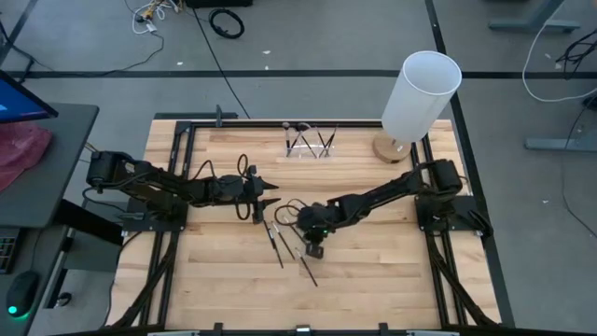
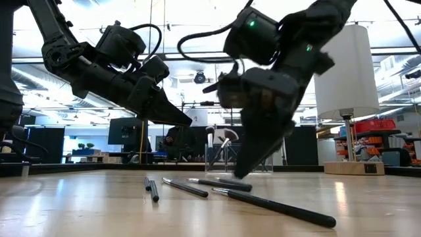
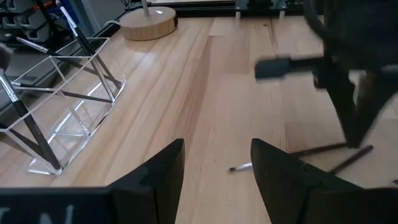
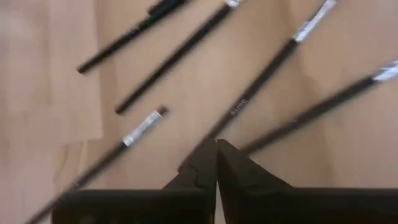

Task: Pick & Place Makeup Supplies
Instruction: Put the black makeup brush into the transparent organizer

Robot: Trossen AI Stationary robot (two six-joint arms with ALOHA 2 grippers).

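Note:
Several thin dark makeup brushes and pencil-like sticks [image 1: 280, 239] lie flat on the wooden table, fanned out side by side [image 2: 186, 188]; some have silvery ferrules [image 4: 142, 128]. My right gripper [image 1: 314, 249] points down over them, shut, with its tips [image 4: 216, 144] at the handle end of one printed brush [image 4: 261, 81]. My left gripper [image 1: 270, 193] hovers open above the table [image 3: 214, 146], to the left of the pile and clear of it [image 2: 187, 121]. My right gripper comes from above with its fingers shut. Its tips [image 2: 238, 175] stand at the handle end [image 4: 219, 132] of a brush that lies flat on the table. I cannot tell whether they touch it.
A small clear holder [image 1: 311, 144] with a few brushes leaning in it stands near the far edge [image 3: 62, 106]. To its right is a tall white cylinder [image 1: 422, 91] on a round wooden base [image 1: 392, 149]. Bare wood lies toward the near edge [image 1: 373, 289].

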